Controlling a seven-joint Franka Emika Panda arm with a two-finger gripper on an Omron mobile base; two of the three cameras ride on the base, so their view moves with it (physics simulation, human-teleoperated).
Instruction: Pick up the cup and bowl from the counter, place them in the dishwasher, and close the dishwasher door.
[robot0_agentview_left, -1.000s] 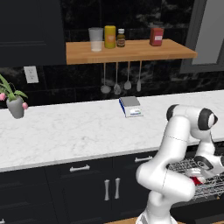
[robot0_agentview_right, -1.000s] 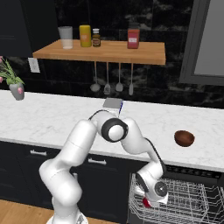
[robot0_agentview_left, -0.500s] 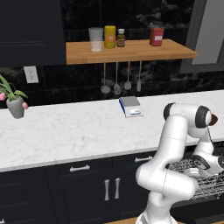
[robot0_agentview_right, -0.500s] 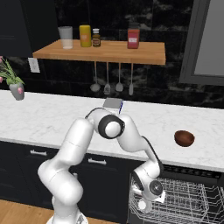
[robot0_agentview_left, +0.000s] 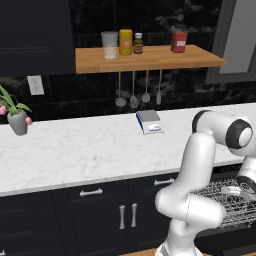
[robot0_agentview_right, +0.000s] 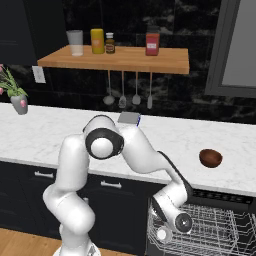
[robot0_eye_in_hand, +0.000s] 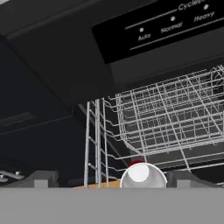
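Note:
The dishwasher (robot0_agentview_right: 220, 197) stands open under the counter (robot0_agentview_right: 165, 145), with its silver wire rack (robot0_agentview_right: 215, 230) pulled out. My gripper (robot0_eye_in_hand: 113, 179) hangs low over the rack's left end, its fingertips (robot0_eye_in_hand: 41, 178) wide apart, open. A white cup (robot0_eye_in_hand: 142, 175) lies in the rack between the tips, touching neither; it is also the pale disc of the cup (robot0_agentview_right: 161, 233) beside the gripper (robot0_agentview_right: 170, 230). The dark reddish-brown bowl (robot0_agentview_right: 210, 158) sits on the counter above the dishwasher. The dishwasher door is hidden below the rack.
A wooden shelf (robot0_agentview_left: 150, 57) with a glass, jars and hanging utensils runs above the counter. A grey vase (robot0_agentview_left: 18, 121) with flowers stands at the far left, and a small scale (robot0_agentview_left: 149, 121) mid-counter. The dishwasher's control panel (robot0_eye_in_hand: 162, 30) overhangs the rack.
The gripper went from shut to wide open and let go of the cup, which now rests in the rack. The arm's elbow swung slightly; the bowl stayed put.

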